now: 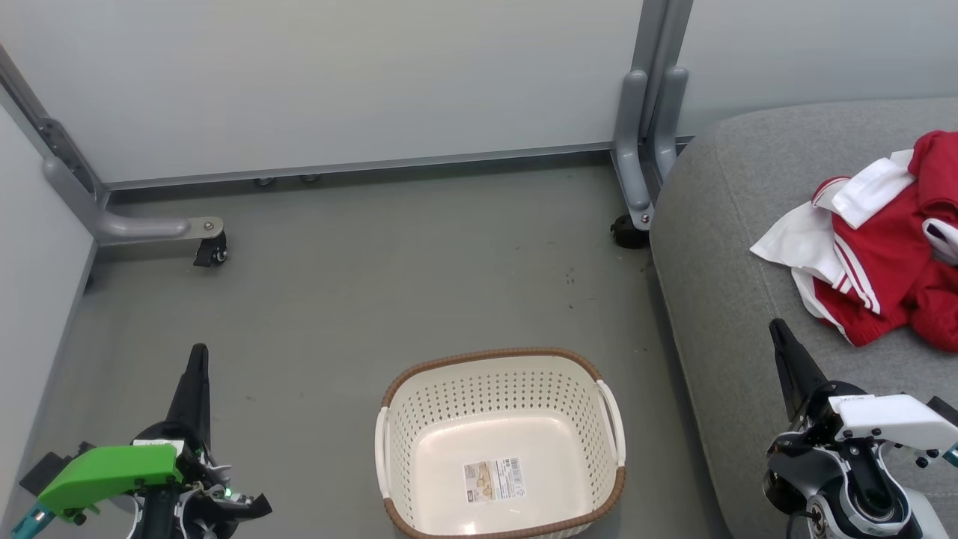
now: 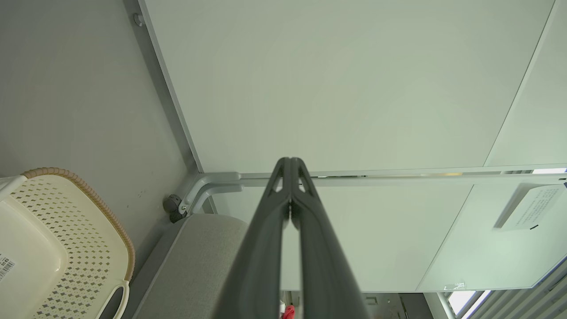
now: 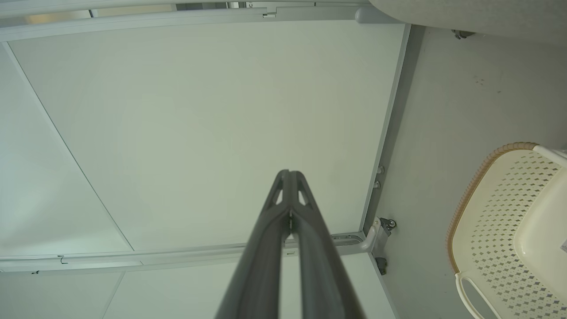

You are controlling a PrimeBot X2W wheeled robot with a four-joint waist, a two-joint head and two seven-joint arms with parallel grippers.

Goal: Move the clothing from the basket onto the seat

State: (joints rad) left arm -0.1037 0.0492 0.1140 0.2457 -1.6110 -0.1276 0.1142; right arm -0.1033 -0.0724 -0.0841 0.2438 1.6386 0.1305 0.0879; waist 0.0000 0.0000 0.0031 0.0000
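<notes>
The red clothing [image 1: 891,262] with white trim lies crumpled on the grey seat [image 1: 733,247] at the right edge of the head view. The cream basket [image 1: 500,442] with its brown rim stands on the floor at bottom centre, holding nothing but a paper label [image 1: 494,480]. My left gripper [image 1: 197,355] is shut at the lower left, well left of the basket, its tips pressed together in the left wrist view [image 2: 290,161]. My right gripper [image 1: 778,329] is shut over the seat's front part, below the clothing, with the tips together in the right wrist view [image 3: 289,174].
Pale partition panels [image 1: 337,75] on grey caster legs [image 1: 150,224] close off the back and left. A second caster leg [image 1: 636,172] stands against the seat's far corner. The grey floor [image 1: 389,284] stretches between the panels and the basket.
</notes>
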